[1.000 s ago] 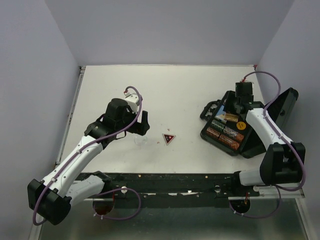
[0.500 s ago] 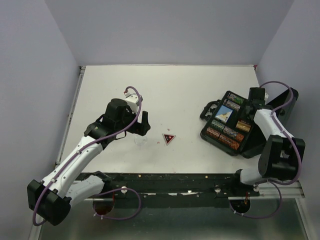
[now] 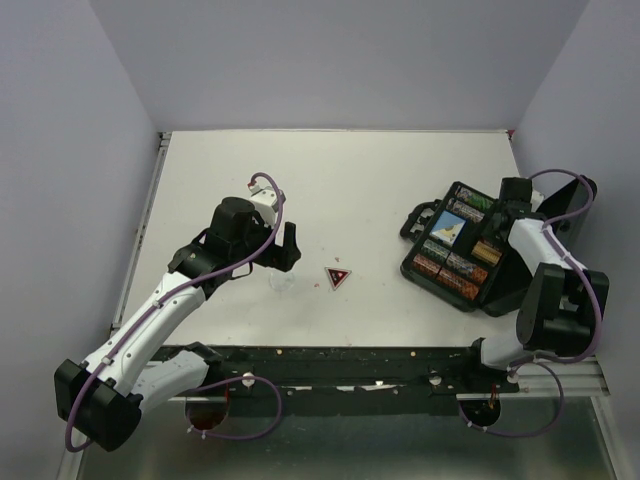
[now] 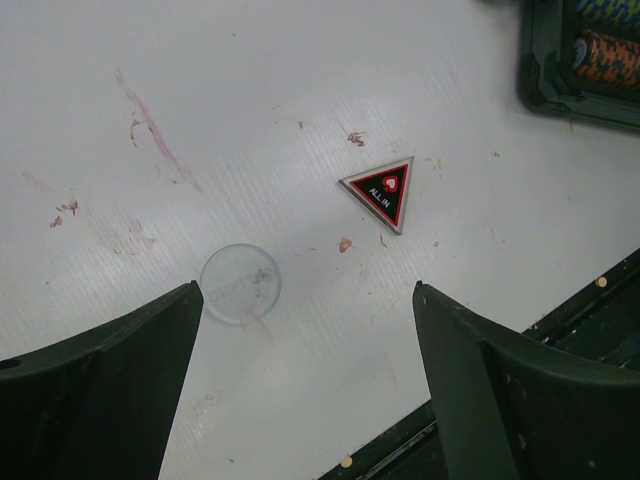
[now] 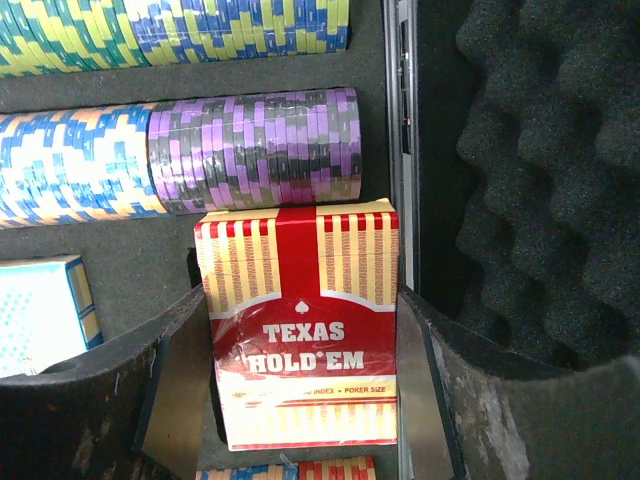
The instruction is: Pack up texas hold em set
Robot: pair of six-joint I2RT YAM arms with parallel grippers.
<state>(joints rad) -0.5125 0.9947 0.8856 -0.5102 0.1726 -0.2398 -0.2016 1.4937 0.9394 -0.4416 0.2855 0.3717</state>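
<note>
The black case (image 3: 418, 270) lies open at the right with chip rows, a blue card box (image 3: 448, 228) and a red card box (image 3: 487, 250) inside. My right gripper (image 3: 498, 228) reaches into the case. In the right wrist view its pads sit against both sides of the red card box (image 5: 300, 340), which rests in its slot below purple chips (image 5: 255, 150). My left gripper (image 3: 285, 262) is open and hovers over the table. The clear marker (image 4: 240, 284) lies by its left finger, and the triangular red-black marker (image 4: 383, 192) lies farther out. Orange and blue markers are out of view.
The case's foam-lined lid (image 3: 570, 215) stands open against the right wall. The case corner (image 4: 560, 60) shows at the top right of the left wrist view. The black front rail (image 3: 330, 355) runs along the table's near edge.
My right gripper carried the red card box from the case's middle to its right side and now holds it low in the slot. The left arm has barely moved.
</note>
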